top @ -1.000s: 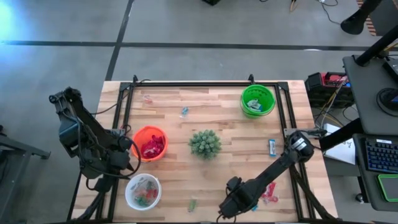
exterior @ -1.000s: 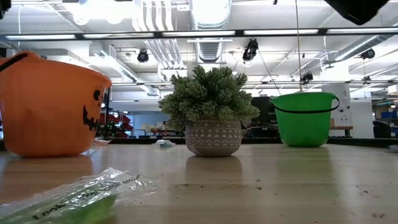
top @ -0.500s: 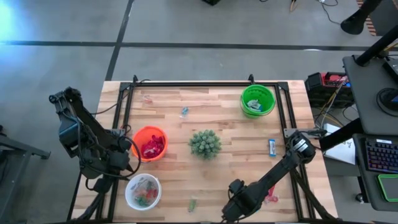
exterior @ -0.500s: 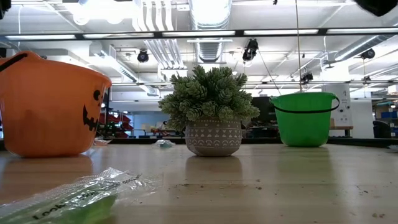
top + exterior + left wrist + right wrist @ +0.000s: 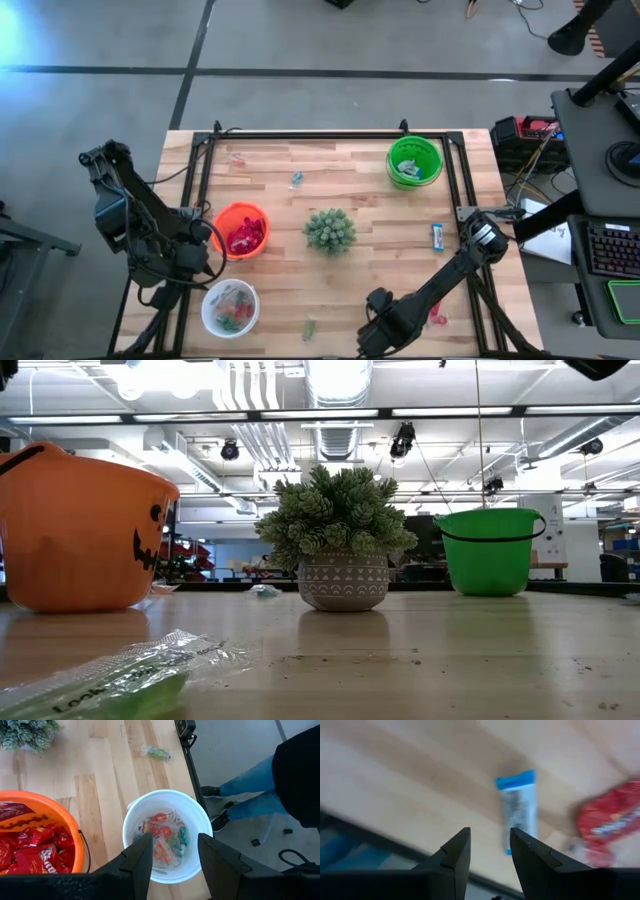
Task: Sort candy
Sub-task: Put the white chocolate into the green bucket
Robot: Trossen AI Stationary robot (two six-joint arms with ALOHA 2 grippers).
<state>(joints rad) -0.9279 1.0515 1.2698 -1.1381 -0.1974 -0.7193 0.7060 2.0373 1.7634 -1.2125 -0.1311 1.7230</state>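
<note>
High view, table: a pale wooden slatted table (image 5: 370, 260) with a black frame, seen from straight above.
High view, left gripper (image 5: 190, 262): sits at the table's left edge, between the round orange plastic bowl (image 5: 240, 229) of red packets and the round white plastic bowl (image 5: 229, 306) of mixed sweets.
High view, right gripper (image 5: 372, 338): low at the near edge of the table; a red packet (image 5: 436, 316) lies near its arm, a blue-and-white wrapped bar (image 5: 437, 236) farther up, a small green wrapped piece (image 5: 309, 328) off to its other side.
High view, rest: a spiky green plant (image 5: 329, 230) mid-table, and a round green plastic bowl (image 5: 414, 161) at the far right.
Low view: the green piece's clear wrapper (image 5: 120, 675) lies close to the camera; behind stand the orange bowl (image 5: 80, 530), the potted plant (image 5: 341, 540) and the green bowl (image 5: 490, 550).
Left wrist view: the jaws stand parted and hold nothing; directly beyond the gap is the white bowl (image 5: 165, 835) with its sweets. The orange bowl (image 5: 37, 837) lies beside one finger. A person's leg in blue jeans (image 5: 255, 780) shows past the table edge.
Right wrist view: the jaws stand a narrow gap apart, holding nothing; the blue-and-white bar (image 5: 519, 802) lies just ahead of the fingertips, and the red packet (image 5: 610, 822) lies to one side of it.
</note>
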